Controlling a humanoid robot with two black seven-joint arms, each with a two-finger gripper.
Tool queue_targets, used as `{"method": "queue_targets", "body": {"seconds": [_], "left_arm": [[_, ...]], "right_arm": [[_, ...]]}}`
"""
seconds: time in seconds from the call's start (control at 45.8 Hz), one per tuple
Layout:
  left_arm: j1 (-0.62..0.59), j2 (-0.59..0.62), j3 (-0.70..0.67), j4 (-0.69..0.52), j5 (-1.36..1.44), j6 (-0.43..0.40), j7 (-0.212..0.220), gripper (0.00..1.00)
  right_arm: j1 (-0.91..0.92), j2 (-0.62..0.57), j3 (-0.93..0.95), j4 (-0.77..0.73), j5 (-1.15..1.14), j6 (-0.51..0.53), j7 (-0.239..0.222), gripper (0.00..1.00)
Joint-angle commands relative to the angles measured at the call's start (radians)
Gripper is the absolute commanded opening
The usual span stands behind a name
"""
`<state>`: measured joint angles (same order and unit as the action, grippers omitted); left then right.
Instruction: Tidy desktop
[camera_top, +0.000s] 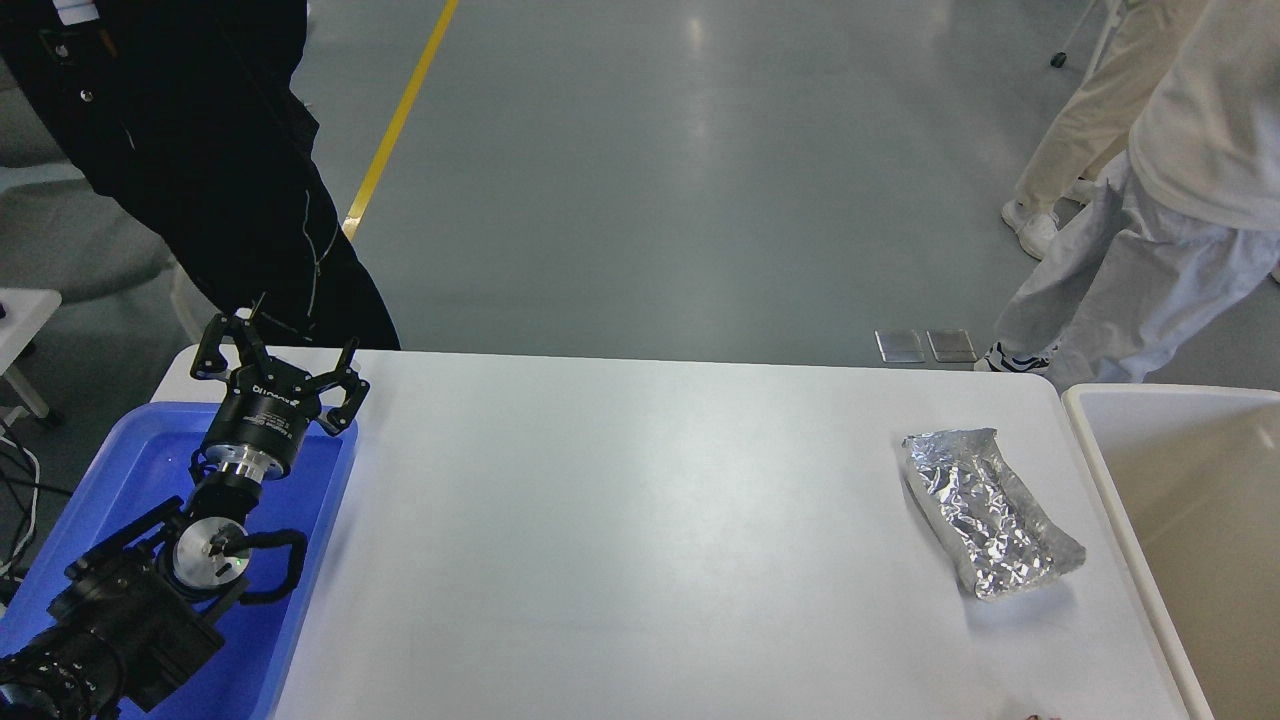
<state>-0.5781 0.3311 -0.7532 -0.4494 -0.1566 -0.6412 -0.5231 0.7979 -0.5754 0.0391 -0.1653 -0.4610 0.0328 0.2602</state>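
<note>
Left arm (110, 610) lettering perhaps illegible.

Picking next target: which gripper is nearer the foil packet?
Right gripper: the left one hangs open over the blue tray, far across from the foil packet. Right gripper isn't visible.

Left arm (130, 590) black, silver wrist ring, white lettering, looped black cable.

white desktop (620, 520), silver crinkled pouch (990, 525), blue tray (120, 470), beige bin (1190, 500).
</note>
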Motion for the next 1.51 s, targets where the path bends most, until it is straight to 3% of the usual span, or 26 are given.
{"method": "queue_targets", "body": {"seconds": [0.0, 0.48, 1.069, 1.113, 1.2, 1.244, 1.353, 1.484], "left_arm": [[0.001, -0.001, 0.0, 0.0, 0.0, 0.0, 0.0, 1.0], [0.001, 0.0, 0.0, 0.0, 0.0, 0.0, 0.0, 1.0], [0.0, 0.0, 0.0, 0.0, 0.0, 0.0, -0.002, 1.0], [0.001, 0.0, 0.0, 0.0, 0.0, 0.0, 0.0, 1.0], [0.0, 0.0, 0.0, 0.0, 0.0, 0.0, 0.0, 1.0], [0.0, -0.001, 0.0, 0.0, 0.0, 0.0, -0.002, 1.0], [0.001, 0.0, 0.0, 0.0, 0.0, 0.0, 0.0, 1.0], [0.0, 0.0, 0.0, 0.0, 0.0, 0.0, 0.0, 1.0]], "right_arm": [[-0.086, 0.098, -0.001, 0.007, 0.033, -0.249, -0.039, 0.0], [-0.2, 0.206, 0.004, 0.075, 0.125, -0.248, -0.045, 0.0], [-0.223, 0.221, 0.008, 0.073, 0.156, -0.249, -0.045, 0.01], [-0.224, 0.221, 0.01, 0.073, 0.156, -0.251, -0.045, 0.2], [-0.224, 0.22, 0.01, 0.072, 0.156, -0.263, -0.044, 0.67], [-0.224, 0.22, 0.01, 0.072, 0.156, -0.263, -0.044, 0.79], [-0.224, 0.218, 0.01, 0.072, 0.156, -0.263, -0.044, 0.97], [-0.221, 0.213, 0.008, 0.072, 0.156, -0.252, -0.044, 0.99]]}}
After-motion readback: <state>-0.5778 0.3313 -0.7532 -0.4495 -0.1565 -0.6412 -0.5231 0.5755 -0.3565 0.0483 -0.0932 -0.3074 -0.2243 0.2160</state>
